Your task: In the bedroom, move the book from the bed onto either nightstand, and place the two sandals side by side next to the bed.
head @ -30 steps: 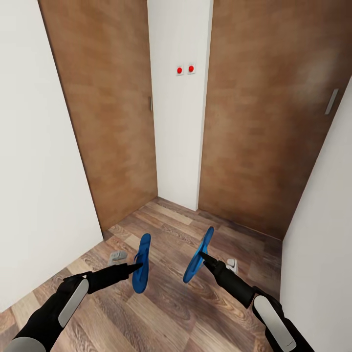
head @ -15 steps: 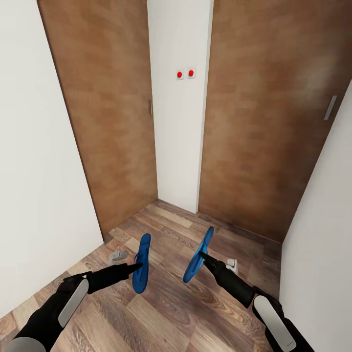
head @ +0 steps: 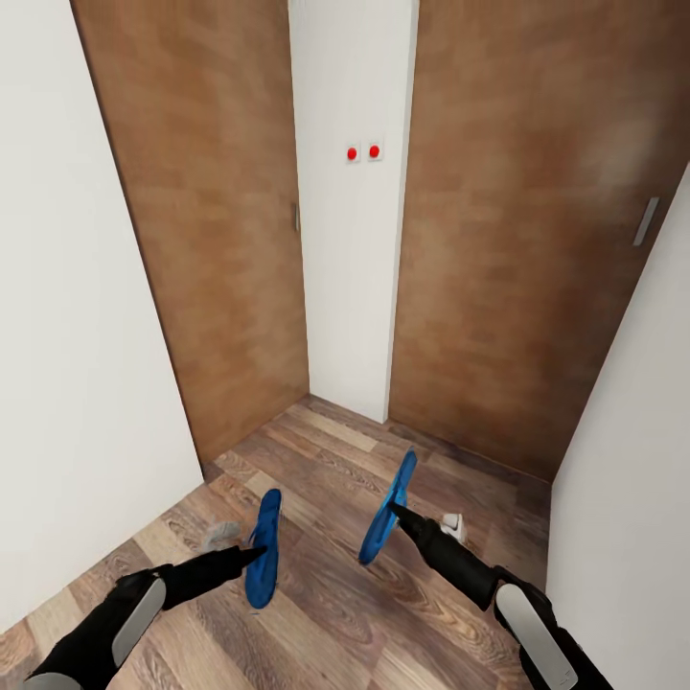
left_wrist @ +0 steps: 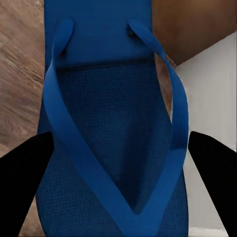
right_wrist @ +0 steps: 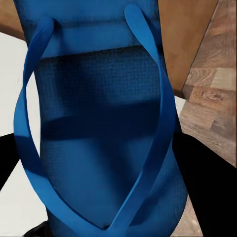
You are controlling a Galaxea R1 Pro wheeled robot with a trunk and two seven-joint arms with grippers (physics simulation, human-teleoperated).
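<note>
I hold one bright blue sandal in each hand above the wood-plank floor. My left gripper [head: 257, 550] is shut on the left sandal [head: 263, 549], which hangs on edge. The right sandal [head: 388, 507] is pinched on edge in my right gripper [head: 394, 507], which is shut too. In the left wrist view the left sandal [left_wrist: 113, 138] shows its strap side between the black fingers [left_wrist: 22, 170]. The right wrist view gives the same close look at the right sandal [right_wrist: 101, 128]. The bed, the book and the nightstand are out of view.
Two plain brown wooden doors [head: 220, 211] [head: 527, 230] stand ahead, with a white wall strip [head: 350, 192] carrying two red buttons [head: 362, 151] between them. White walls close in at left [head: 67, 335] and right [head: 623, 479]. A small white-grey part [head: 452, 525] and a grey one [head: 220, 533] show on my arms.
My left arm has dropped and pulled back, carrying its sandal lower and a little leftward. The right arm has barely moved. The view has tilted slightly.
</note>
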